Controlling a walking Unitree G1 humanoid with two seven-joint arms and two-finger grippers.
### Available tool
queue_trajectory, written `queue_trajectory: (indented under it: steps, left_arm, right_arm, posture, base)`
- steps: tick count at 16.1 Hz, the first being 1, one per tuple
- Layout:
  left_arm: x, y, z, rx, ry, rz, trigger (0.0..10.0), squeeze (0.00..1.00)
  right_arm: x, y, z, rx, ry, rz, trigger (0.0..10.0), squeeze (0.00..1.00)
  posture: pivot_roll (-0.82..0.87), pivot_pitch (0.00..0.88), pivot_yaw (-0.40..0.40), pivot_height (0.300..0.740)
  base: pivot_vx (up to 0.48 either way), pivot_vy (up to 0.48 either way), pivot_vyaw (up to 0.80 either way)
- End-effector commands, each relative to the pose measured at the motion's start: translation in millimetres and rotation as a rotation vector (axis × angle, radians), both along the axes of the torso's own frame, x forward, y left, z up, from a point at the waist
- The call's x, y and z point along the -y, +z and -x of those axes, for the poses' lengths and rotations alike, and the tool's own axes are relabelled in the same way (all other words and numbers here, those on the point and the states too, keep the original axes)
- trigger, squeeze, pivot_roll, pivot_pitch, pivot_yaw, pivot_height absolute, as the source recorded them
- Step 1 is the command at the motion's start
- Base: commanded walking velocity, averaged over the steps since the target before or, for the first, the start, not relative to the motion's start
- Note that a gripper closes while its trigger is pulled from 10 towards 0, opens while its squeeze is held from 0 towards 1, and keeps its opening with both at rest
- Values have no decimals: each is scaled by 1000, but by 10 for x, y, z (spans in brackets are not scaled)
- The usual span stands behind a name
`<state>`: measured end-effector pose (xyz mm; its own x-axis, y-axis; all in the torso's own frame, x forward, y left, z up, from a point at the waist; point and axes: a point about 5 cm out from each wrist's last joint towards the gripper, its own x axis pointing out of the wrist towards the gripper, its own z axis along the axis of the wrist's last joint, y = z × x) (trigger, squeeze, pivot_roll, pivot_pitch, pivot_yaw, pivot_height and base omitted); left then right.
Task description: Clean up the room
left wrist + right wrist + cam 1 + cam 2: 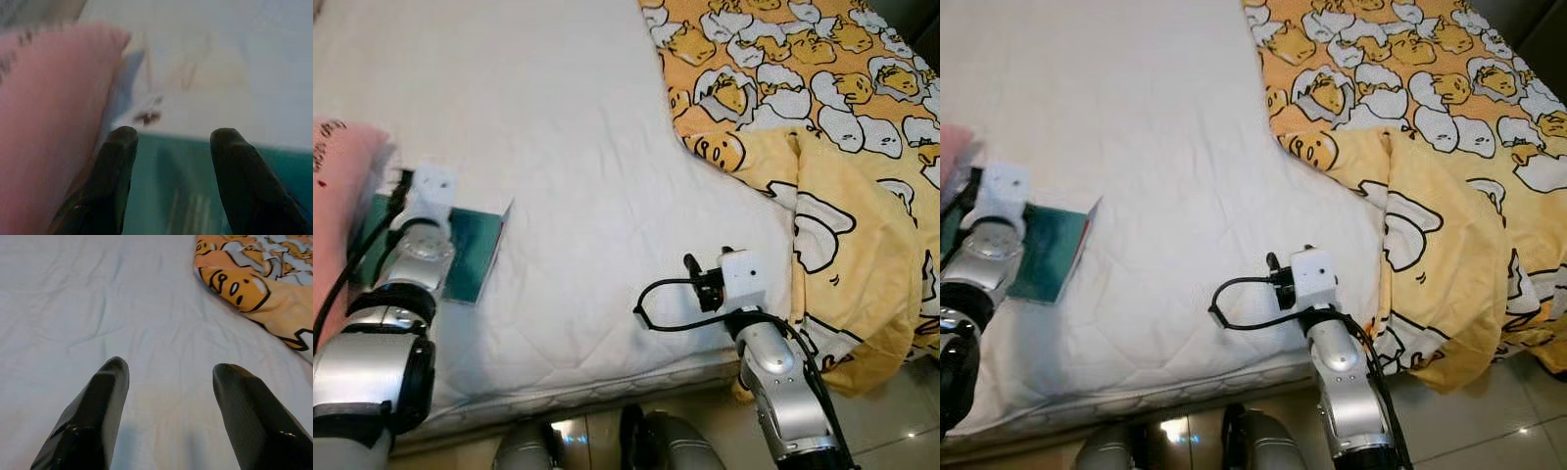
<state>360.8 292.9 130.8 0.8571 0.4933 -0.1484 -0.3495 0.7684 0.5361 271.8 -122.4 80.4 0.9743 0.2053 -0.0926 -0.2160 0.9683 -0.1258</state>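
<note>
A: We're looking down on the bed (548, 147), white mattress cover filling the upper left and centre of the frame. What's the left hand (171, 139) doing?

B: It's low at the left edge, fingers spread wide, tips hovering over a teal book (475, 250). Nothing between them. The wrist view is blurry, so I can't tell if they touch the cover.

A: And that book?

B: Lying flat on the mattress at lower left, partly under the left arm. Just beside it, at the far left edge, a pink pillow (337, 196) with dark lettering on it.

A: Over to the right hand (168, 372)!

B: Lower centre, near the foot edge of the bed, fingers wide apart and empty, pointing across bare white sheet.

A: The yellow there?

B: A yellow blanket (832, 127) printed with cartoon eggs, rumpled over the upper right, one corner draping off the bed's edge toward the tiled floor (901, 411) at lower right.
</note>
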Motion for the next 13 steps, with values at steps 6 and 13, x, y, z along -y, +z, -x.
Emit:
queue_trajectory:
  steps: [6, 13]
  left_arm:
    - [455, -545, 111, -195, -282, 309, 10000, 0]
    - [678, -773, 384, -391, -876, 113, 10000, 0]
  right_arm:
    - [13, -36, 8, -37, 19, 11, 10000, 0]
    - [27, -36, -4, -44, 29, 14, 10000, 0]
  posture:
    - [-128, 267, -130, 740]
    - [-126, 254, -135, 740]
  base:
    - [0, 0, 0]
    - [0, 0, 0]
